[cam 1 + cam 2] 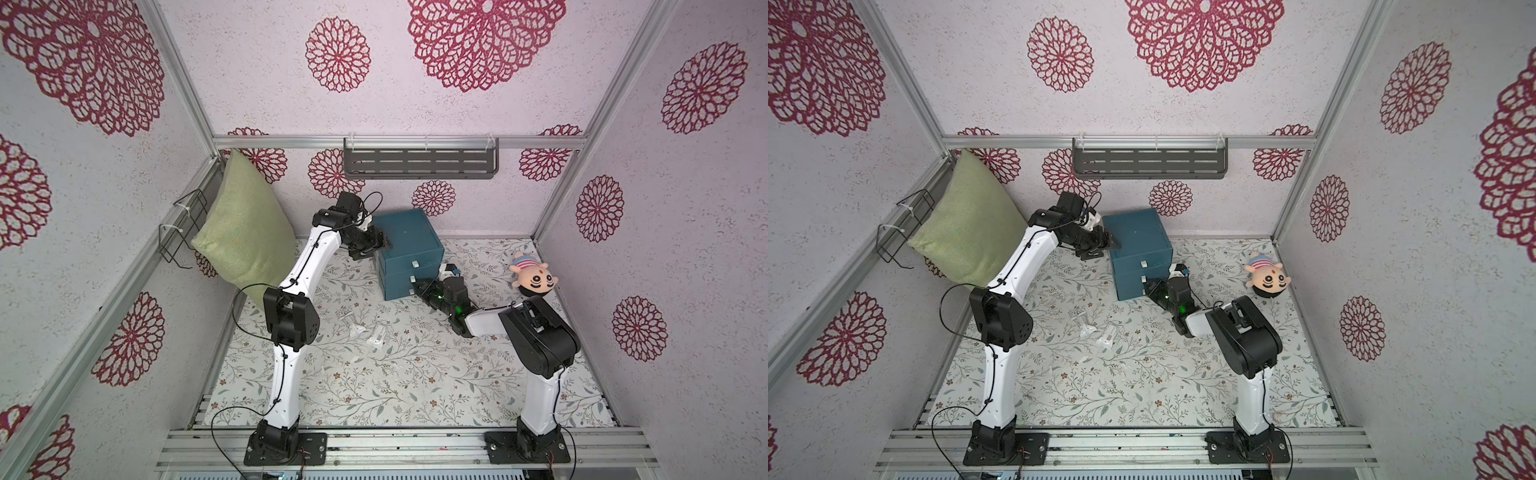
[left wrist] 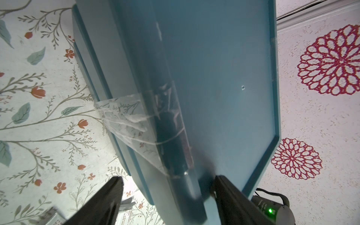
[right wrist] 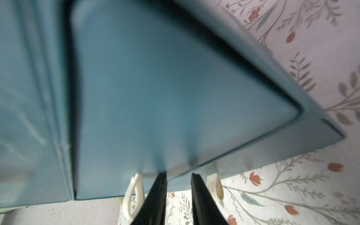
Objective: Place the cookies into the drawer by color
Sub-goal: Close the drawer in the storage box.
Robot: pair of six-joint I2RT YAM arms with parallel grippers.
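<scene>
Top view: right arm (image 1: 484, 321) low at drawer (image 1: 409, 232)

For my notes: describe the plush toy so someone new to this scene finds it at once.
Start at the teal chest of drawers by the back wall and look across the floral tabletop toward the right-hand wall. There lies a plush doll, the only toy: peach face, black hair, pink-and-blue stripes.
</scene>
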